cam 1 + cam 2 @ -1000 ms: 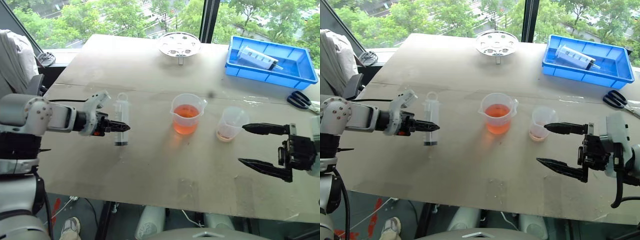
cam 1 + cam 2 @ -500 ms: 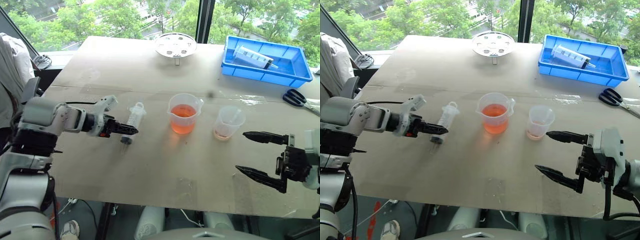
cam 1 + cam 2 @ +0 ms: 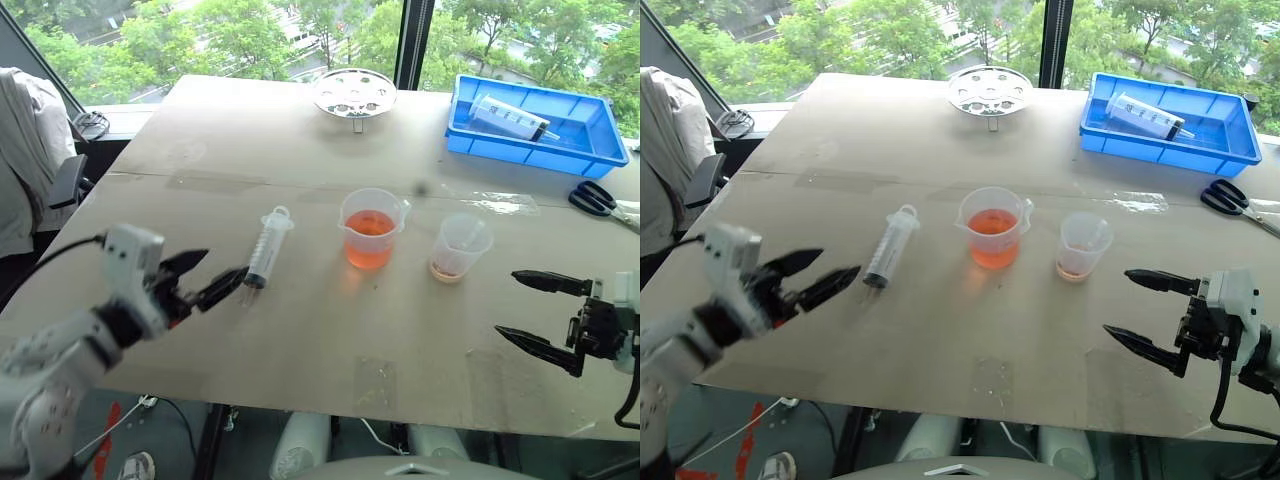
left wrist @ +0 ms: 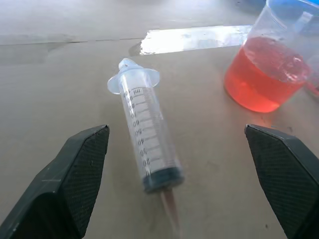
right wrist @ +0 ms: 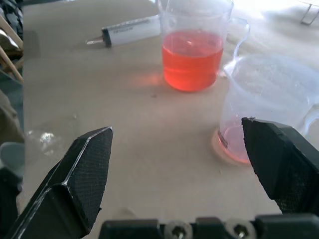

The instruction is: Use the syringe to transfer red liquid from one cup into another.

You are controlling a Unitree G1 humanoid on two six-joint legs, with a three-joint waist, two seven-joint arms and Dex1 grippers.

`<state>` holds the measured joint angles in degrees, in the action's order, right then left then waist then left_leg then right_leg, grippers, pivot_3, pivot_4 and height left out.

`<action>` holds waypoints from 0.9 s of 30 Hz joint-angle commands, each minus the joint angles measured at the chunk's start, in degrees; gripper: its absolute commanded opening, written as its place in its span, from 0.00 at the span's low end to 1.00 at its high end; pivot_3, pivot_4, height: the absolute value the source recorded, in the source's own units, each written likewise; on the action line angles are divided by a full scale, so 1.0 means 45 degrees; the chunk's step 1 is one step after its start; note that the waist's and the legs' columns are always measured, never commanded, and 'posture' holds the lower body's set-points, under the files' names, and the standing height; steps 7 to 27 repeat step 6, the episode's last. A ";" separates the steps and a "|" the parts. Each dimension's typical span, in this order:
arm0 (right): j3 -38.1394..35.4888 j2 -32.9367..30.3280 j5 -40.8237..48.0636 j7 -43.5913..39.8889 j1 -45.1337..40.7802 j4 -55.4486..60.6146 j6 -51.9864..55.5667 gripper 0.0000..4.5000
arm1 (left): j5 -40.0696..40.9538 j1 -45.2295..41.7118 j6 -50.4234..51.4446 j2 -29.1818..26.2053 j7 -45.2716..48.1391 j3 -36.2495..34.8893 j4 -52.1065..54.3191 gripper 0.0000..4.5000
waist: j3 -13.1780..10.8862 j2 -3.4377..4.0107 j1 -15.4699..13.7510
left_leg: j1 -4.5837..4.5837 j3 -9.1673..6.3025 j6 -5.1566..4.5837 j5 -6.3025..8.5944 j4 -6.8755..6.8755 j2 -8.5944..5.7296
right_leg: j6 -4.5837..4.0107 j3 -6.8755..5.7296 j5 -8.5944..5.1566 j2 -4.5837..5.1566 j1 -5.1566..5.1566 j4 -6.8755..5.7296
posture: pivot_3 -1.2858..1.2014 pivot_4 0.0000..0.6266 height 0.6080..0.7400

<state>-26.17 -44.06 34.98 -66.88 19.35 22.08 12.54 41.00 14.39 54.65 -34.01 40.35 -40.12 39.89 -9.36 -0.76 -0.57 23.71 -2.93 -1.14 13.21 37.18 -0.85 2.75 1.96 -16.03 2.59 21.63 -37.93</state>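
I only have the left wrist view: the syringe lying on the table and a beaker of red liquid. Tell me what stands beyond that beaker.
Observer: A small clear cup stands to the right of the beaker, apart from it, with a thin layer of red liquid at its bottom.
Operator: Give me the right gripper.
Observer: The right gripper hovers open, right of the small clear cup and nearer the robot, holding nothing.
Operator: Check for a second syringe.
Observer: A thicker syringe lies in the blue tray at the table's far right corner.
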 commanded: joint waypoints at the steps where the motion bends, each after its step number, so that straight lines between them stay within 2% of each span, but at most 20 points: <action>1: -0.0721 0.0017 -0.0384 -0.0352 0.0536 -0.0813 -0.0843 1.00 | -0.0425 0.1817 -0.2079 0.0301 0.1013 -0.0908 0.0219 0.98 | 0.0001 0.0003 -0.0084 | -0.0001 0.0000 -0.0001 0.0000 -0.0002 0.0000 | -0.0012 0.0000 -0.0007 -0.0002 0.0003 0.0000 | 0.52 0.24 1.00; 3: -0.1058 -0.0069 -0.0464 -0.0702 0.0885 -0.1439 -0.1216 1.00 | -0.0663 0.2889 -0.2933 0.0541 0.1342 -0.0822 0.0407 0.98 | 0.0017 0.0025 -0.0144 | -0.0001 -0.0004 -0.0004 0.0002 0.0000 0.0001 | -0.0020 -0.0004 -0.0012 0.0002 -0.0004 0.0002 | 0.52 0.24 1.00; 6: -0.1270 -0.0066 -0.0565 -0.0690 0.1097 -0.1755 -0.1443 1.00 | -0.0620 0.3475 -0.3633 0.0676 0.1416 -0.0753 0.0107 0.98 | 0.0026 0.0025 -0.0162 | -0.0005 0.0002 -0.0006 0.0002 0.0005 0.0001 | -0.0023 -0.0002 -0.0015 0.0007 -0.0016 0.0011 | 0.52 0.24 1.00; 27: -0.1270 -0.0066 -0.0565 -0.0690 0.1097 -0.1755 -0.1443 1.00 | -0.0620 0.3475 -0.3633 0.0676 0.1416 -0.0753 0.0107 0.98 | 0.0026 0.0025 -0.0162 | -0.0005 0.0002 -0.0006 0.0002 0.0005 0.0001 | -0.0023 -0.0002 -0.0015 0.0007 -0.0016 0.0011 | 0.52 0.24 1.00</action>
